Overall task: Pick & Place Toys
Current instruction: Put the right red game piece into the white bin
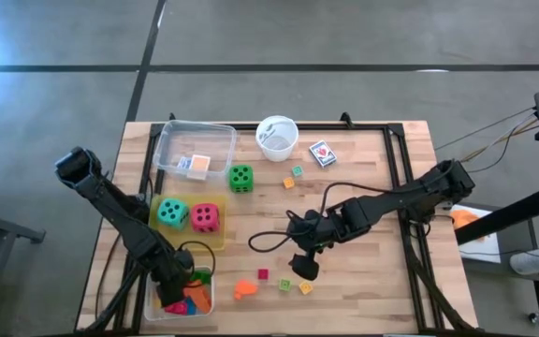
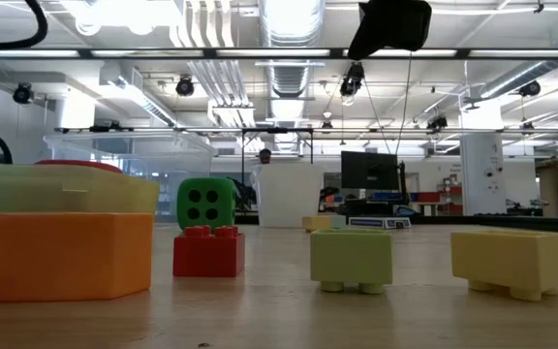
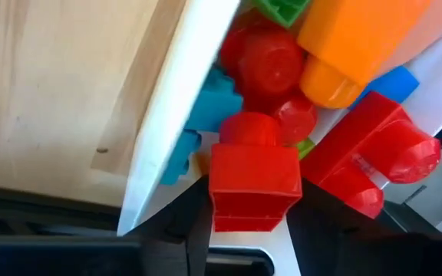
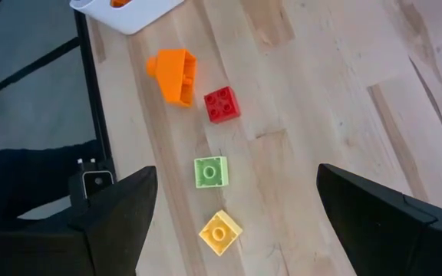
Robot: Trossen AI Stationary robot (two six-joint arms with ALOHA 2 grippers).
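- The left gripper (image 1: 178, 292) hangs over the white tray (image 1: 153, 298) at the lower left of the high view; in the left wrist view its two dark fingers (image 3: 181, 222) sit on either side of a small red plastic block (image 3: 253, 178), opening above the tray's contents.
- Beneath that block the tray holds a heap of more bricks: a big orange plastic block (image 3: 359, 42), other red blocks (image 3: 374, 153), teal pieces (image 3: 209, 103) and a green one (image 3: 282, 9).
- The right gripper (image 1: 305, 266) hovers at the lower centre of the high view with its fingers spread wide and nothing between them.
- Below it on the wooden table (image 1: 372, 281) lie four loose pieces: an orange wedge-shaped block (image 4: 175, 74), a small red square brick (image 4: 222, 104), a light green square brick (image 4: 210, 171) and a yellow square brick (image 4: 219, 231), in a rough line from upper centre to lower centre of the right wrist view.
- The yellow tray (image 1: 221, 234) left of centre carries a teal foam die (image 1: 171, 212) and a pink foam die (image 1: 205, 218) side by side.
- A green foam die (image 1: 240, 177) stands just right of the clear tray (image 1: 171, 136) in the upper left.
- A white round cup (image 1: 277, 138) and a small card pack (image 1: 322, 153) sit at upper centre, with two tiny blocks (image 1: 293, 177) just below them.
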